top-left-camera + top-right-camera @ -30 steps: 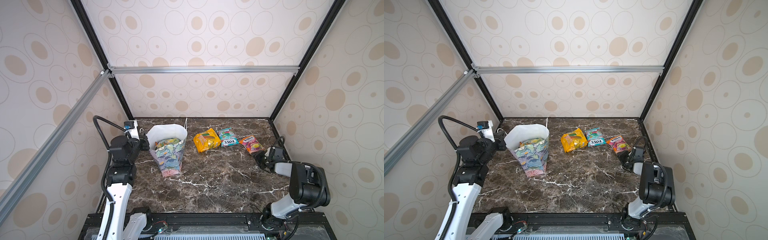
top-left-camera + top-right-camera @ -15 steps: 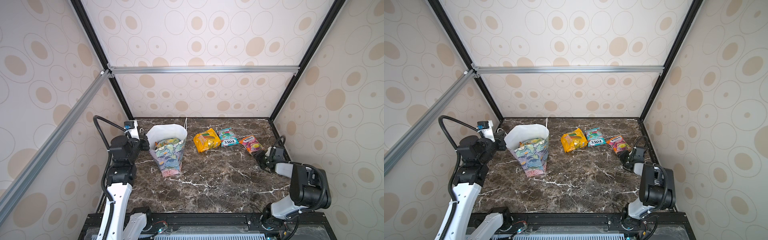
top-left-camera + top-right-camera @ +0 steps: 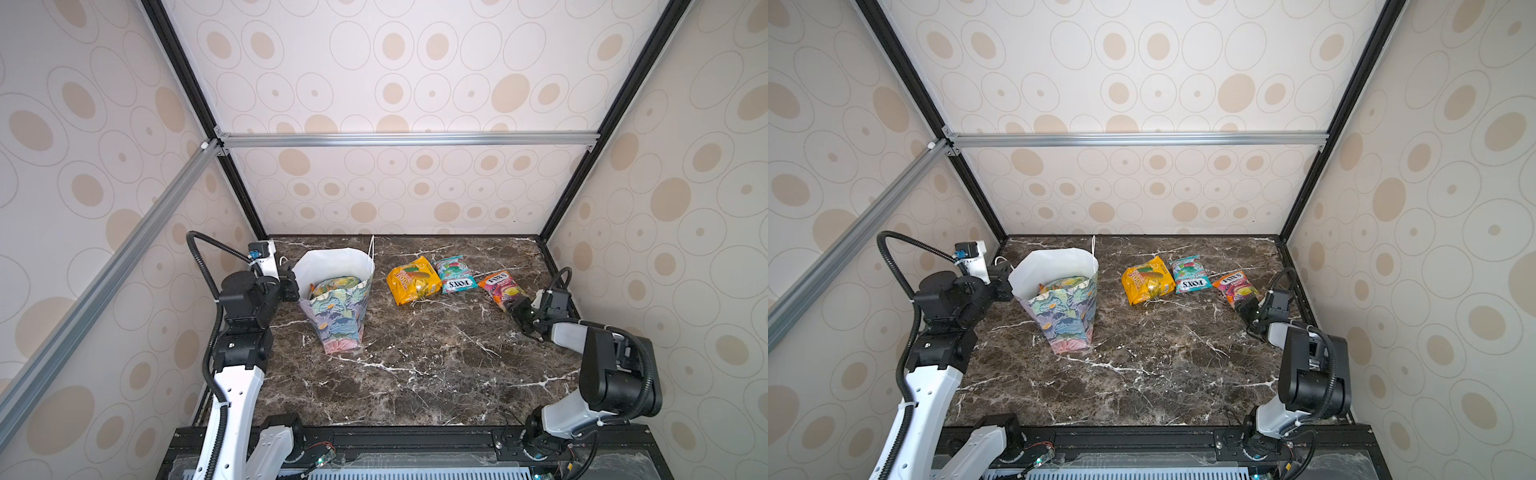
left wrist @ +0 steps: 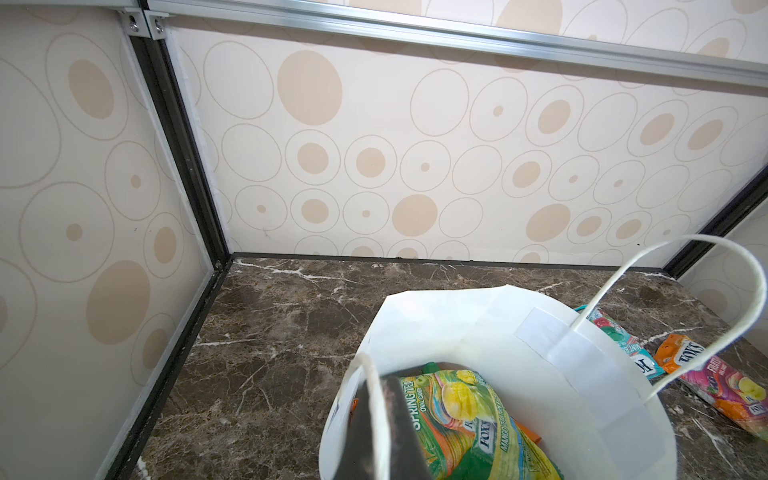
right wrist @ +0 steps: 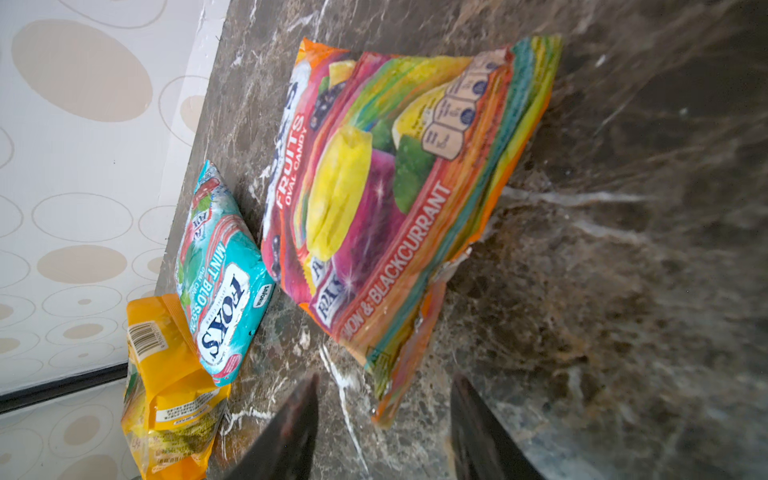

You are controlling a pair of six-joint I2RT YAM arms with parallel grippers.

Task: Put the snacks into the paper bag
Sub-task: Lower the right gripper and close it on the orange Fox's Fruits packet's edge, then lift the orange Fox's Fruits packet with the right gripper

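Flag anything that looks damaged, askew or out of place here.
Only one thing: the orange fruit packet looks crumpled and ragged at the corner nearest the right gripper. Nothing is spilled, and the paper bag stands upright.

The bag (image 3: pixel 338 320) is white inside, pastel floral outside. At its three o'clock: yellow packet (image 3: pixel 413 280), teal packet (image 3: pixel 455 274), orange-pink packet (image 3: pixel 500 289). Table (image 3: pixel 415 365): dark, white-veined marble.

- Left arm (image 3: pixel 243 332) stands bent upright, the left gripper (image 3: pixel 292 285) clamped shut on the paper bag (image 3: pixel 338 320) handle.
- Right arm (image 3: pixel 598 353) reaches forward low, the right gripper (image 3: pixel 518 309) empty with jaws parted.
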